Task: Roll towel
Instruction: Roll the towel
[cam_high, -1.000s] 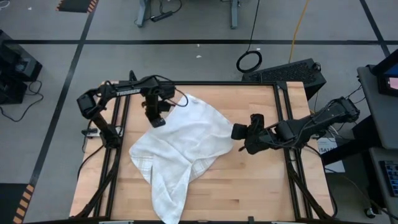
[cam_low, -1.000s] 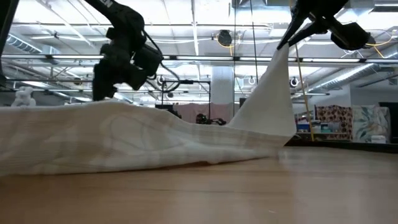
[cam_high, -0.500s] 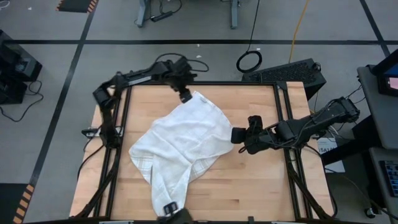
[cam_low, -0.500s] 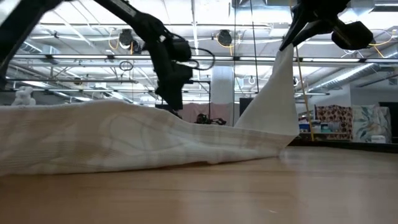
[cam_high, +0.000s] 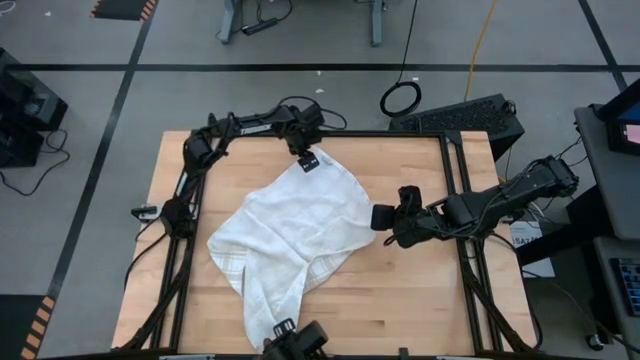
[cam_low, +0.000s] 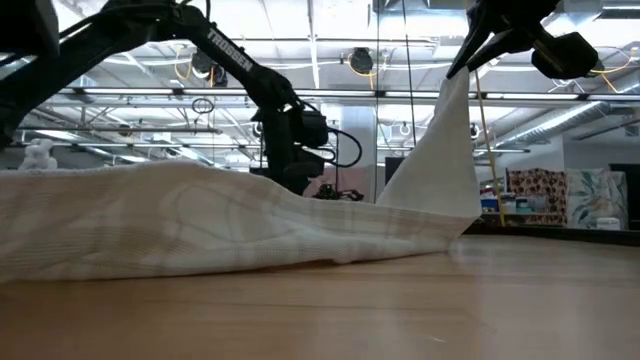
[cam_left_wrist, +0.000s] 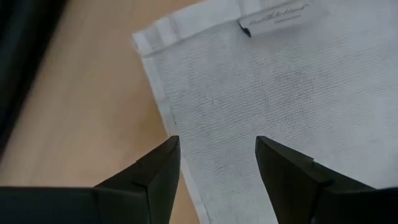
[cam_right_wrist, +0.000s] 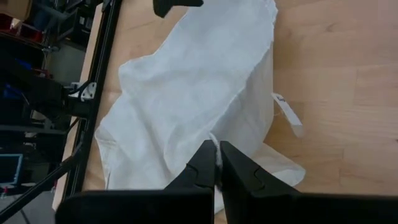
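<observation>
Towel (cam_high: 290, 235) lies crumpled mid-surface (cam_high: 400, 300), no roll begun yet; right tool (cam_high: 381, 215) pinches its right edge & lifts it, w/ left tool (cam_high: 305, 162) agape over the far corner, gripping nothing; spreading & rolling left.

We see the towel (cam_high: 290, 225) mid-frame on the table (cam_high: 420, 290), left gripper (cam_high: 308, 162) above it, right gripper (cam_high: 381, 215) at its right edge.

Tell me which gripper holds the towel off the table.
The right gripper, shut on the towel's raised corner; the left gripper hovers open over the far corner.
</observation>
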